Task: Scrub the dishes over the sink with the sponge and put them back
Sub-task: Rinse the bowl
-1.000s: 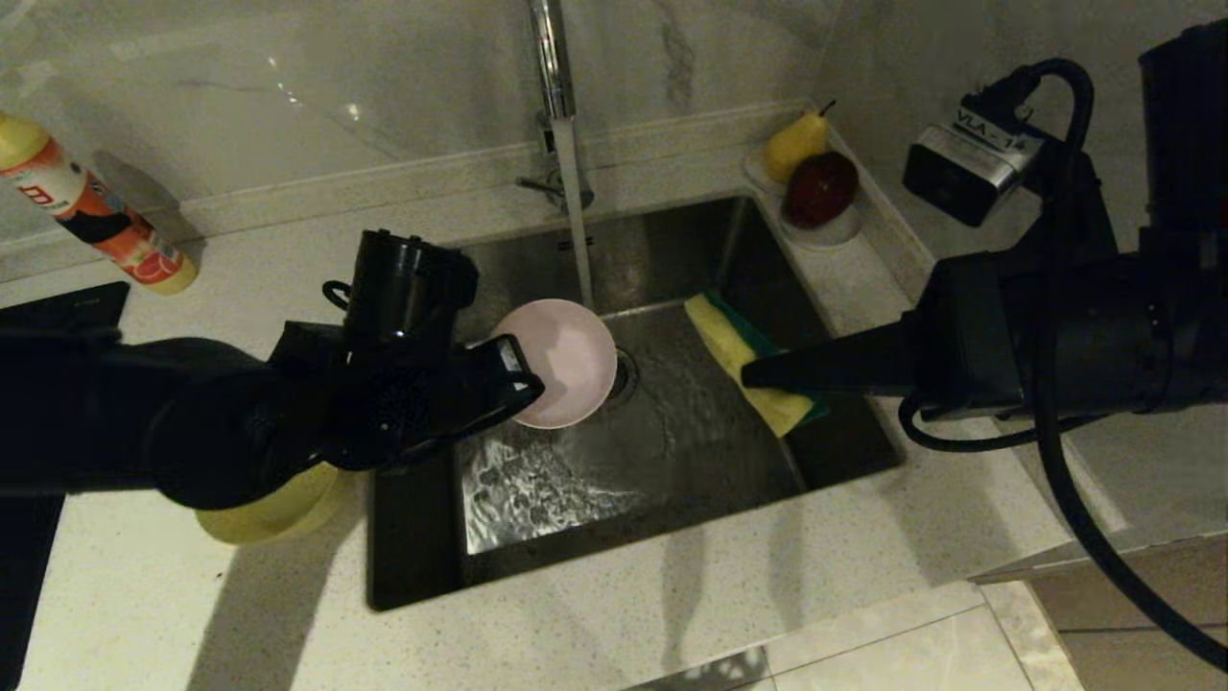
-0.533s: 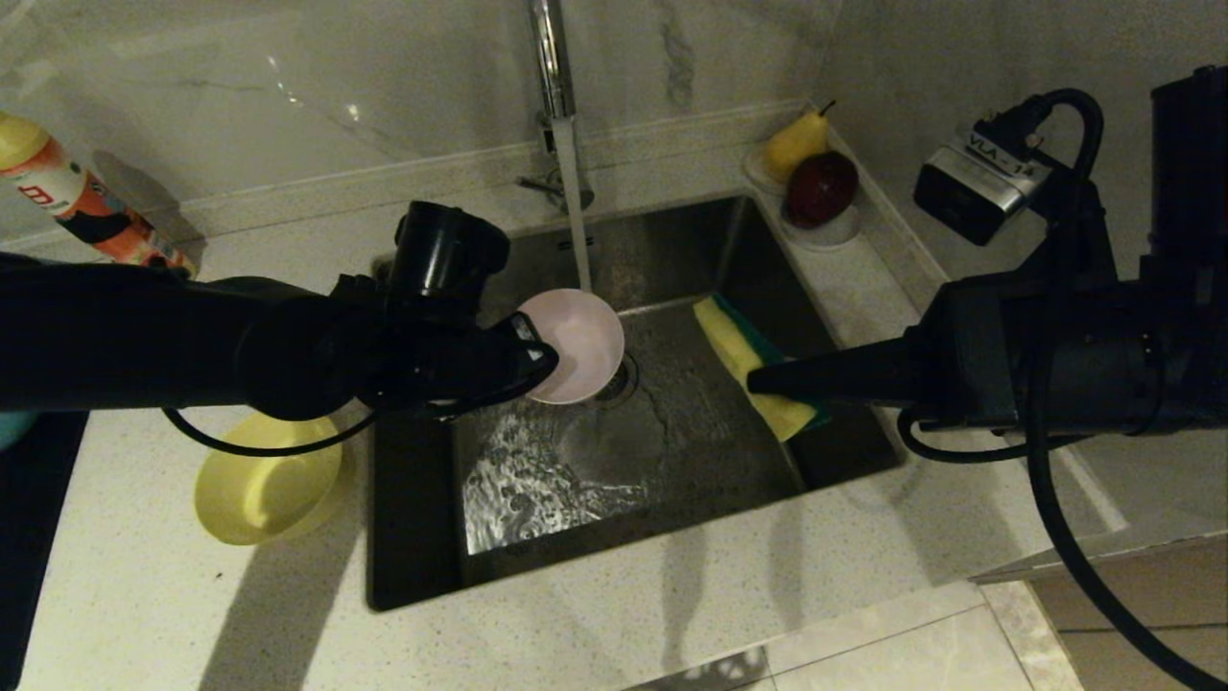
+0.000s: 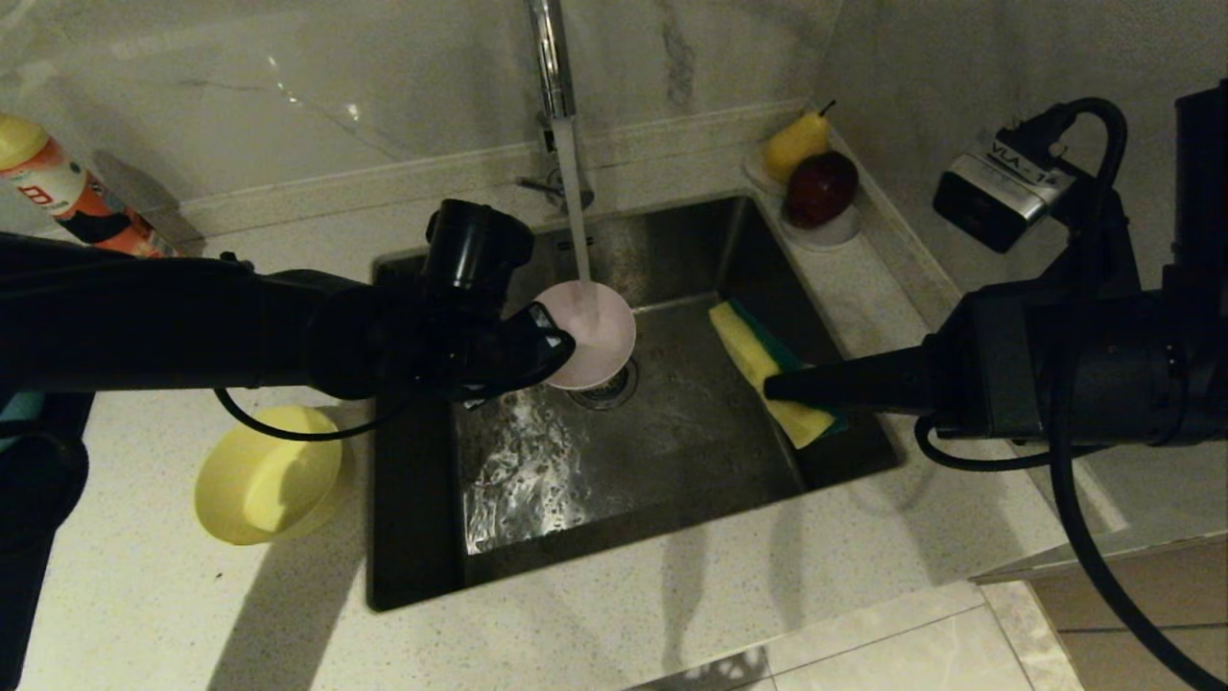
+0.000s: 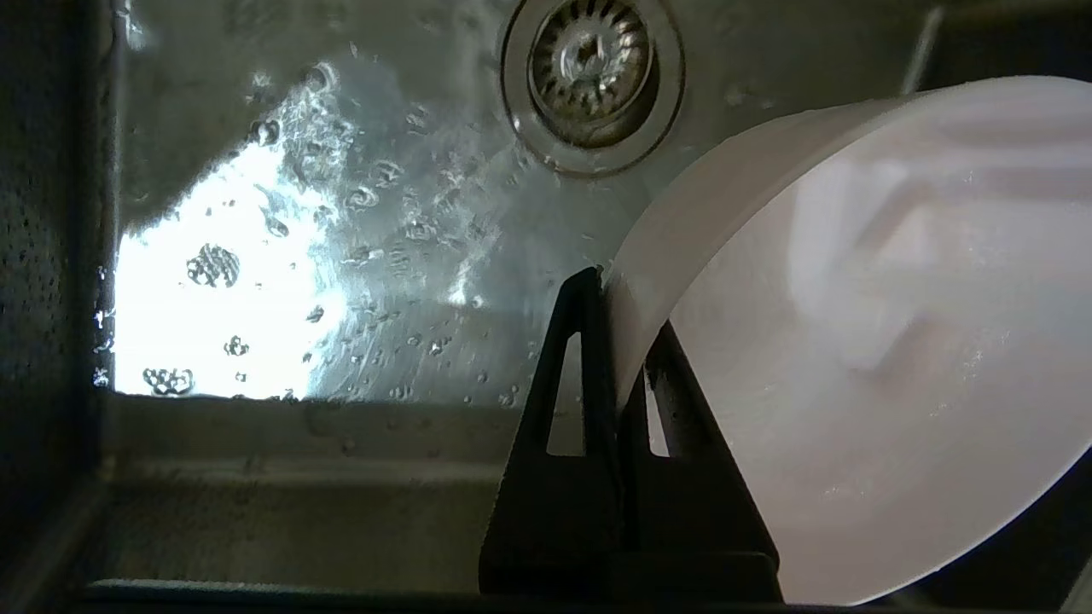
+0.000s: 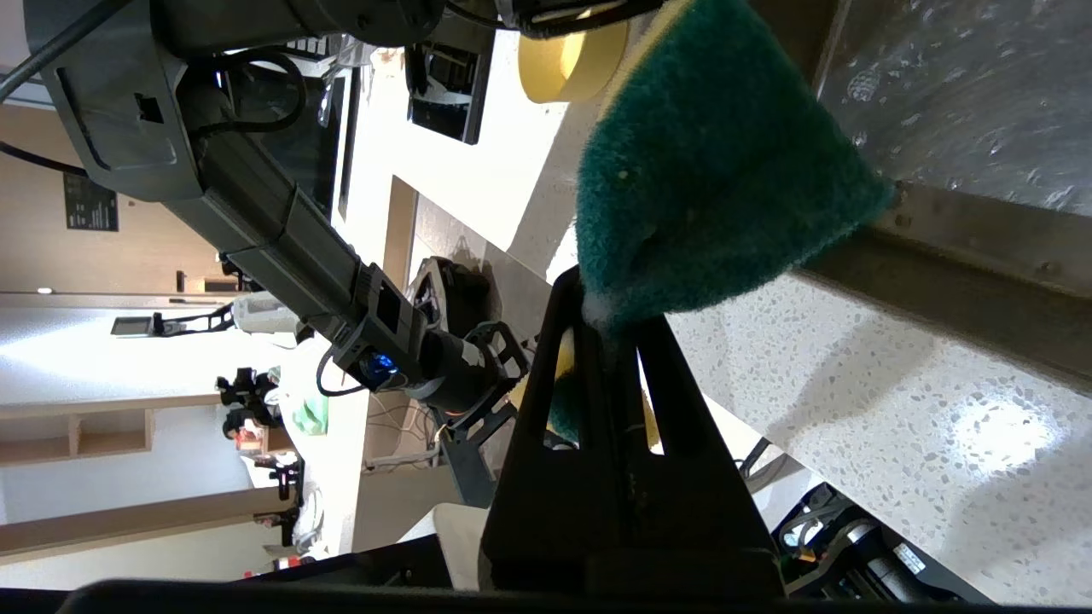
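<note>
The left gripper [image 3: 547,347] is clamped on the rim of the pink bowl [image 3: 587,334] and holds it over the sink [image 3: 662,441], just above the drain strainer [image 3: 606,392], right under the stream from the tap [image 3: 552,67], apparently so the water wets the inside. The right gripper [image 3: 779,386] is closed on the sponge [image 3: 767,369], which hangs over the sink on the far side of the drain from the bowl, yellow foam up in the head view, likely ready to scrub. The yellow bowl [image 3: 269,475] waits on the counter [image 3: 672,614] beyond the sink's edge in front of the left arm.
</note>
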